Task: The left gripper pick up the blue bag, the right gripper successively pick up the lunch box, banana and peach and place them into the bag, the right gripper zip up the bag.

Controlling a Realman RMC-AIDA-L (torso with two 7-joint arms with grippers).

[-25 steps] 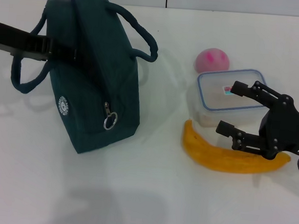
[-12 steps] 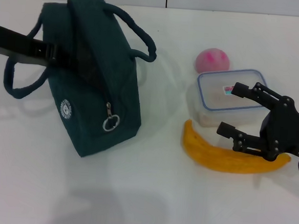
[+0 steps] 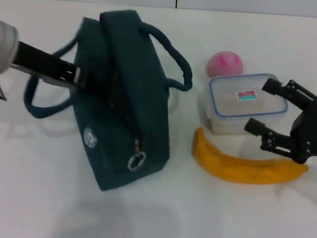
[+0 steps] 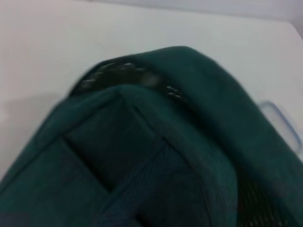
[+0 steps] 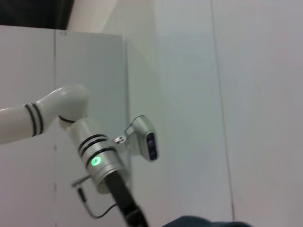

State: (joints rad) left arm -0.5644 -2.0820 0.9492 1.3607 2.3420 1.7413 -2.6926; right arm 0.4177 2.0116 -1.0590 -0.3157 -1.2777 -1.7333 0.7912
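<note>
The blue bag [image 3: 121, 105] stands tilted on the white table, left of centre, and its zipper ring [image 3: 136, 161] hangs at the near end. My left gripper [image 3: 77, 76] reaches in from the left and is shut on the bag's upper side between the loop handles. In the left wrist view the bag's fabric [image 4: 165, 156] fills the lower part of the picture. The lunch box [image 3: 241, 100] sits at the right, with the peach [image 3: 225, 64] behind it and the banana [image 3: 237, 167] in front. My right gripper [image 3: 260, 104] is open at the lunch box's right end.
A corner of the lunch box [image 4: 284, 127] shows past the bag in the left wrist view. The right wrist view looks across at the left arm [image 5: 102, 161] and a white wall, with the bag's top [image 5: 203, 221] at the edge.
The left gripper has carried the bag to the right, toward the food, and turned it. The right gripper has drawn back to the right, uncovering more of the lunch box lid.
</note>
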